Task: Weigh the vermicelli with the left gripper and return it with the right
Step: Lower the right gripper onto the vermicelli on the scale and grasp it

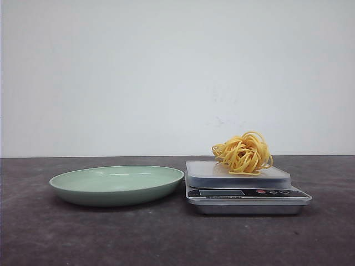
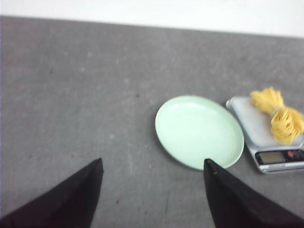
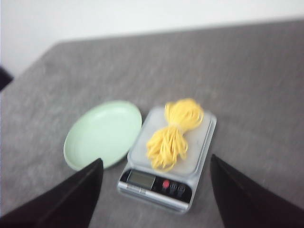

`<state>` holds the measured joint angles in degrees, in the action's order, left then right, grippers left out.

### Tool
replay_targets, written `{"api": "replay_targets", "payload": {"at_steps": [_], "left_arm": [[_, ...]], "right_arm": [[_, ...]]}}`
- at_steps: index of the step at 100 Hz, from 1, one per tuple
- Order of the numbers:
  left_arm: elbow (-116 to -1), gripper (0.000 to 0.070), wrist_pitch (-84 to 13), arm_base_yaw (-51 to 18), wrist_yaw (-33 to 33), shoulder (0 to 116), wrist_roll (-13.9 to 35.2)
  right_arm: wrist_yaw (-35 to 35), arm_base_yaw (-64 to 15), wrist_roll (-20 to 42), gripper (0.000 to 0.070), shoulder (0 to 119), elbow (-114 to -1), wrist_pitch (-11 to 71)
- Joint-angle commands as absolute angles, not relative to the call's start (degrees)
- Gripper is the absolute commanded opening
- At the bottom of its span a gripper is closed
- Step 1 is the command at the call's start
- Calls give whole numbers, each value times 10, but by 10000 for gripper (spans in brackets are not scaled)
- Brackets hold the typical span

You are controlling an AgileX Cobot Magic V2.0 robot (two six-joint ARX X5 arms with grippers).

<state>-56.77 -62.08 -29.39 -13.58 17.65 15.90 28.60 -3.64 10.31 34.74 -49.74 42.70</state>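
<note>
Landmark: the scale.

Nearest the camera in the front view, a bare strip of the dark counter runs in front of the scale. The scale's display edge faces that strip. The vermicelli lies on the scale's platform, toward its right rear portion, inside the platform edges. The pale green plate sits just left of the scale, rims nearly touching. Behind the scale, the counter ends at a white wall.

The left gripper hangs above the counter, jaws spread wide, holding nothing. The right gripper hangs back from the scale, jaws spread wide, touching nothing.
</note>
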Motion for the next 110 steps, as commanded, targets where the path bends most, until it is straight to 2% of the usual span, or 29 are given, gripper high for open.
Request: {"api": "replay_targets", "payload": {"at_steps": [1,50,78,110], "left_arm": [[-578,392,-611,-296,-137,178,161],[-578,392,-611,-296,-137,179,171],[-578,392,-622,-296,-137,179,172],[-578,392,-622,-296,-137,179,174]], "right_arm": [[277,-52,114,448,387,-524,421],[116,-239,148,483,739,-698,429],[100,-253,157,483,904,-783,451],[85,-253,157,483,1011,-810,450]]}}
